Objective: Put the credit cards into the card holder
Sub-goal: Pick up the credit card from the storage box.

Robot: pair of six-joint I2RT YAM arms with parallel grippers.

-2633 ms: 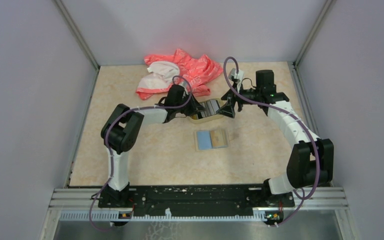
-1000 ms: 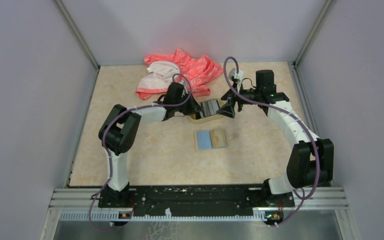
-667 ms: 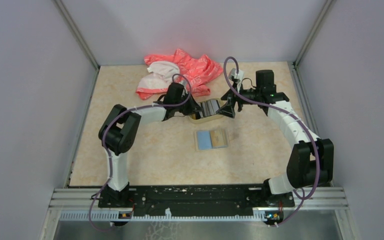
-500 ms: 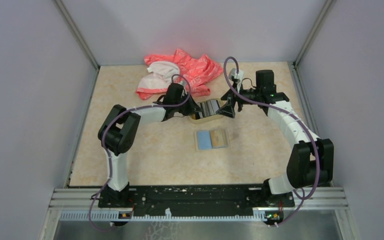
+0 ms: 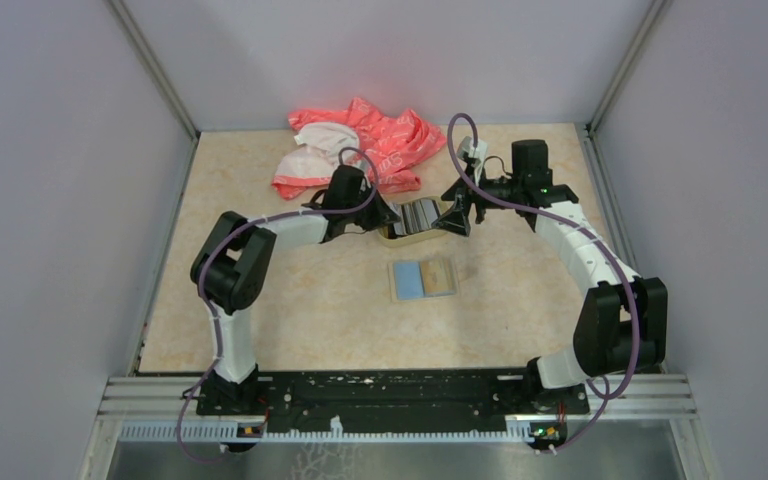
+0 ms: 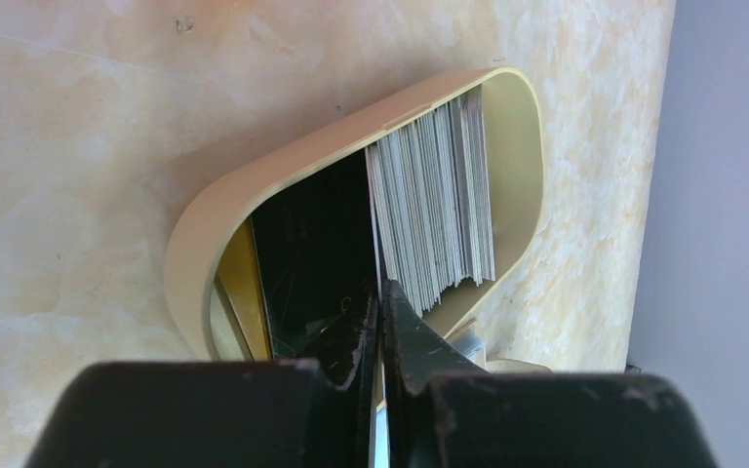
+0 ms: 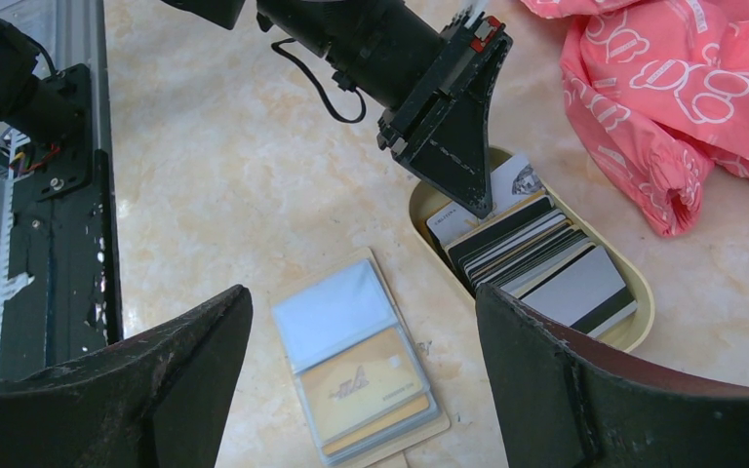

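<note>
Left gripper [image 6: 380,304]: eased back at the tray [image 6: 254,185], jaws pressed together, seemingly pinching one of the credit cards [image 6: 439,214].
Right gripper [image 7: 361,302]: spread wide.
Meaning: extraction likely starting; card holder [image 7: 356,361] waits on the counter [image 7: 205,195].

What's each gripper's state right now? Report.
Left gripper: shut, pinching a credit card in the tray.
Right gripper: open, empty.

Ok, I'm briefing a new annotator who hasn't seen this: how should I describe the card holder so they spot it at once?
On the marbled table, look at the middle, on the near side of the oval tray. The card holder lies open and flat there. Unlike the rimmed tray packed with cards, it shows a blue panel beside a tan one.
</note>
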